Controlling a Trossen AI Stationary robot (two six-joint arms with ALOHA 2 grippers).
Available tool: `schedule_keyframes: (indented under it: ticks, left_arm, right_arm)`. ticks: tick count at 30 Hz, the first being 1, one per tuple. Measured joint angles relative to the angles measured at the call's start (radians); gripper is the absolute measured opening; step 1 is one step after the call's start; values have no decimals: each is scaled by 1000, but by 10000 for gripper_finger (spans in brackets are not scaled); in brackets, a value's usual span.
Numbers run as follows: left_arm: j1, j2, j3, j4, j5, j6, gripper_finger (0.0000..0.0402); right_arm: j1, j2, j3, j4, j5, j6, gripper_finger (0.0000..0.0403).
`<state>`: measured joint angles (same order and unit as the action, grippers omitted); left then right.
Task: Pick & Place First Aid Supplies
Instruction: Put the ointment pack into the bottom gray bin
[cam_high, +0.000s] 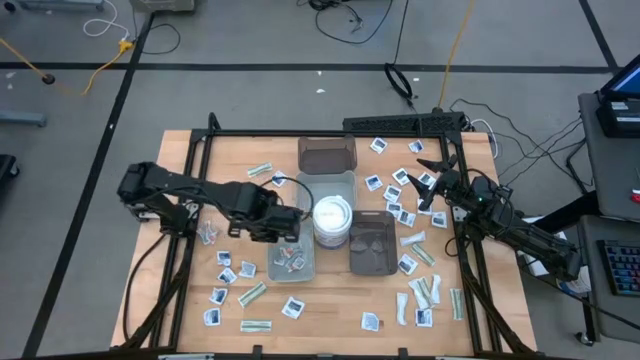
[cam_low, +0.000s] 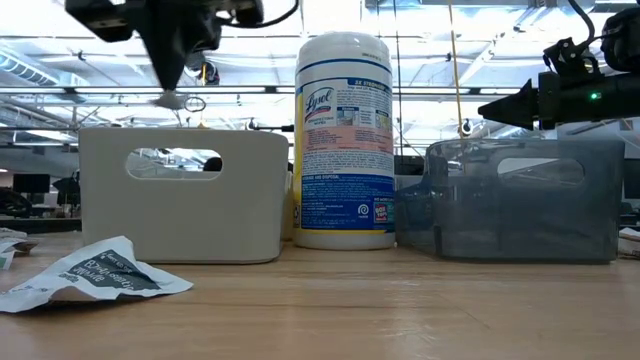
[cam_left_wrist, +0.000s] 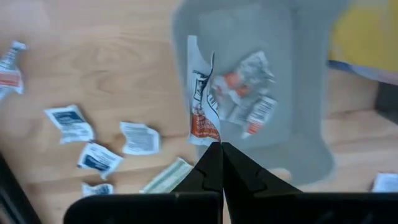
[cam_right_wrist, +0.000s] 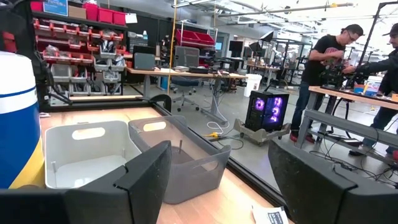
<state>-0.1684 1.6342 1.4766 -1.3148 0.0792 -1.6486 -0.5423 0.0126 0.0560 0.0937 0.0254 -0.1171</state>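
A white packet (cam_left_wrist: 200, 99) with red print hangs long-axis down from the left gripper (cam_left_wrist: 220, 163), pinched tight at its upper end, directly over the grey tray (cam_high: 290, 262) left of the tub (cam_high: 332, 218), while the right gripper (cam_high: 432, 180), jaws wide and empty, hovers far right.

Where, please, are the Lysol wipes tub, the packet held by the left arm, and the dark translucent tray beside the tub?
Lysol wipes tub (cam_low: 344, 140), low view, on its printed label.
Held packet (cam_left_wrist: 202, 93), left wrist view, on its printed face.
Dark translucent tray (cam_high: 371, 244), high view, on its floor.
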Motion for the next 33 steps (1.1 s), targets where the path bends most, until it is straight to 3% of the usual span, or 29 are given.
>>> schedule_keyframes:
  ticks: [3,25,33]
  left_arm:
    - [-12,38,43,6,-1,-1,0]
    - [-48,253,36,169,3,57,2]
    - [-48,253,37,158,-10,27,48]
  right_arm:
    - [0,0,0,0,0,0,263]
    - [0,0,0,0,0,0,263]
    - [0,0,0,0,0,0,263]
